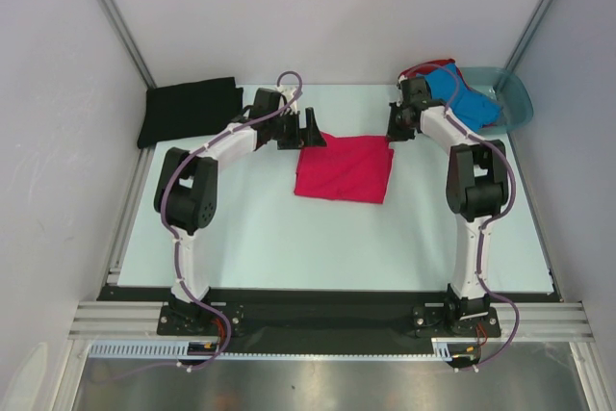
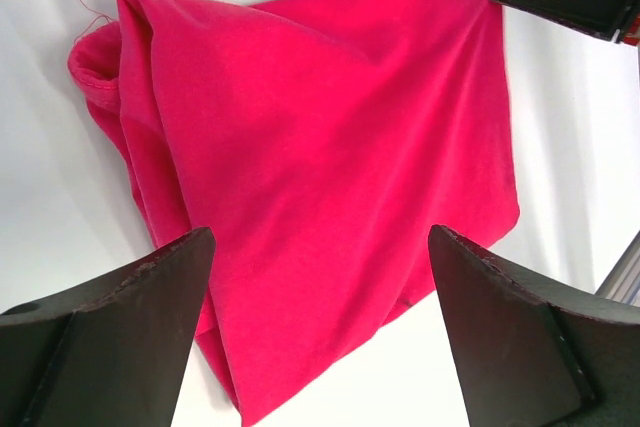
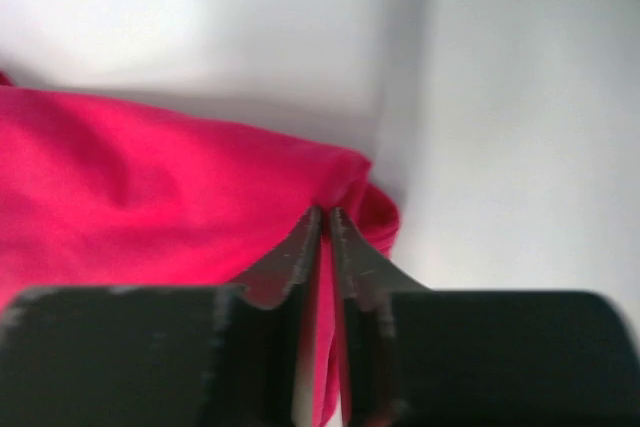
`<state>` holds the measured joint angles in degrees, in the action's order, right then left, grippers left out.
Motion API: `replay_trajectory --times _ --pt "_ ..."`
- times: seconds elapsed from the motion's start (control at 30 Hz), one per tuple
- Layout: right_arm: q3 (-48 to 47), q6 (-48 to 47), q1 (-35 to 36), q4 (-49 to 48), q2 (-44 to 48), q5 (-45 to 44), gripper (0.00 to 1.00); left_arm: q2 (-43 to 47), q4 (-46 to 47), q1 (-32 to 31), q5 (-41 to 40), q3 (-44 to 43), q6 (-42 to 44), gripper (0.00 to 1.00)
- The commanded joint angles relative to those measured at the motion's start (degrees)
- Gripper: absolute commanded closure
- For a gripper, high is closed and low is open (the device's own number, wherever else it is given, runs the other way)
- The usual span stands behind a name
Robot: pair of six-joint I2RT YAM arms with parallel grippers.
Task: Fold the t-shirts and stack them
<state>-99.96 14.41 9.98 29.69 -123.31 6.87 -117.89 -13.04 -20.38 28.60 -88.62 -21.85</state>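
The right pincer (image 3: 325, 215) pinches the magenta t-shirt (image 1: 345, 168) at its far right corner, while the left pincer (image 2: 320, 235) gapes wide over its far left corner, apparently readying a fold.

I count four t-shirts: one pink t-shirt (image 1: 344, 168), one black t-shirt (image 1: 190, 109), one blue t-shirt (image 1: 467, 93) and one red t-shirt (image 1: 423, 69). There is one teal basin (image 1: 518, 93) and one bench (image 1: 269, 238). I have two arms, my left arm (image 1: 188, 194) and my right arm (image 1: 474, 185). Each ends in a pair of dark fingers, the left fingers (image 2: 110, 337) and the right fingers (image 3: 280, 267), which makes four fingers altogether.
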Motion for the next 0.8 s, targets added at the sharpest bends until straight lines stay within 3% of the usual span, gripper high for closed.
replay_trajectory --times 0.0,0.1,0.13,0.17,0.33,0.43,0.57,0.77 --pt "-3.0 -1.1 -0.6 1.1 -1.6 -3.4 0.85 0.1 0.9 0.2 -0.6 -0.9 1.5 0.06" --pt "-2.9 -0.8 -0.6 1.1 -1.9 -3.7 0.80 0.5 1.8 0.1 -1.1 -0.2 1.2 0.05" --pt "-2.7 -0.9 -0.5 1.2 -1.9 -4.0 0.64 0.7 2.0 0.2 -1.2 -0.2 1.1 0.05" --pt "-2.4 -1.0 -0.4 1.0 -1.7 -4.1 0.62 1.1 2.2 0.1 -1.3 0.1 1.1 0.05" --pt "0.9 -1.1 -0.2 -1.3 4.4 -6.3 0.58 3.3 6.4 0.1 -0.5 0.9 1.2 0.04" --pt "5.0 -0.9 0.2 -3.0 10.1 -6.3 0.53 2.2 7.3 0.0 1.8 -3.0 1.7 0.04" --pt "8.0 -1.1 1.0 -2.6 15.2 -5.6 0.52 -3.4 1.3 0.0 -5.9 -9.7 2.2 0.05" --pt "10.1 -1.5 2.2 -2.3 20.0 -5.3 0.50 -11.0 -5.0 0.0 -13.1 -19.3 4.6 0.18"
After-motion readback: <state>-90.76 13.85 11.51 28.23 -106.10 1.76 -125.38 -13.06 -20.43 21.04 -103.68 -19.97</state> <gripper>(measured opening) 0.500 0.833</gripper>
